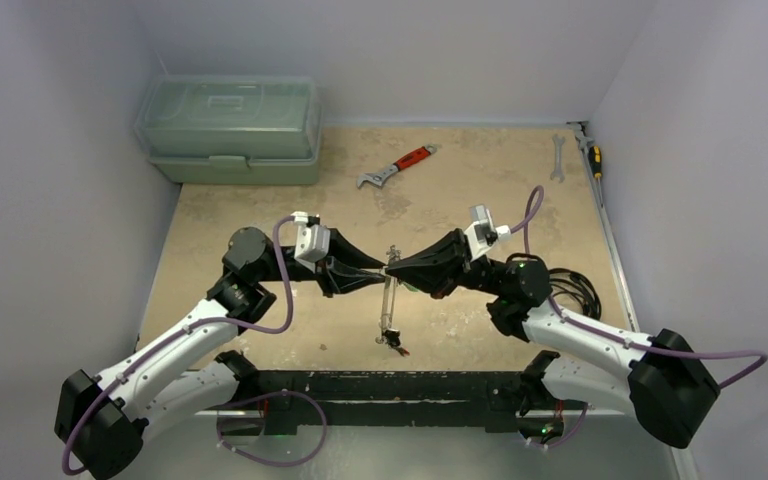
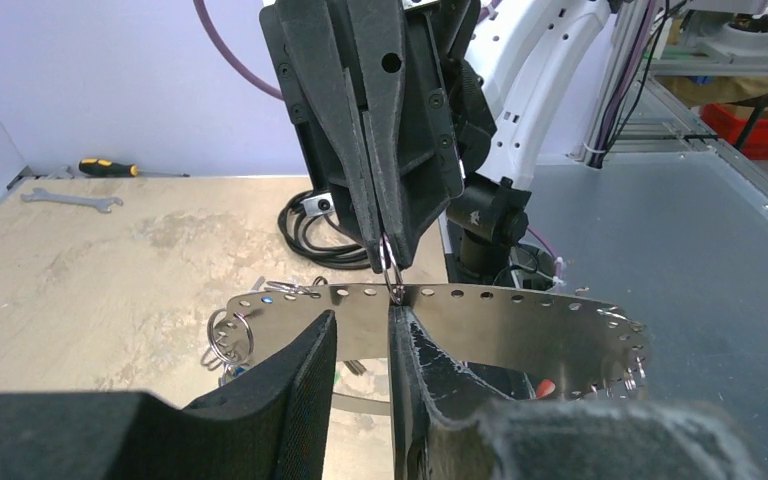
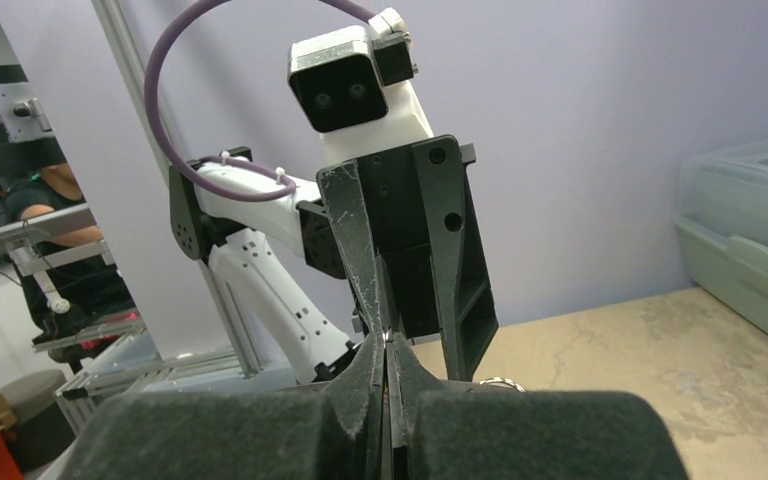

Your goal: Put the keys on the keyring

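Nearer than the wrench, the keyring hangs edge-on. The right gripper is pinched tight, seemingly on a small ring looped through its top edge. The left gripper stands slightly apart, its grasp unclear. The keys dangle below, indistinct.

Green toolbox, red-handled wrench, spanner (screwdriver beside it)

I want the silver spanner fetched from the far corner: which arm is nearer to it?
Right. The silver spanner lies beyond the right arm, toward the far right corner; the left arm reaches in from the table's opposite side.
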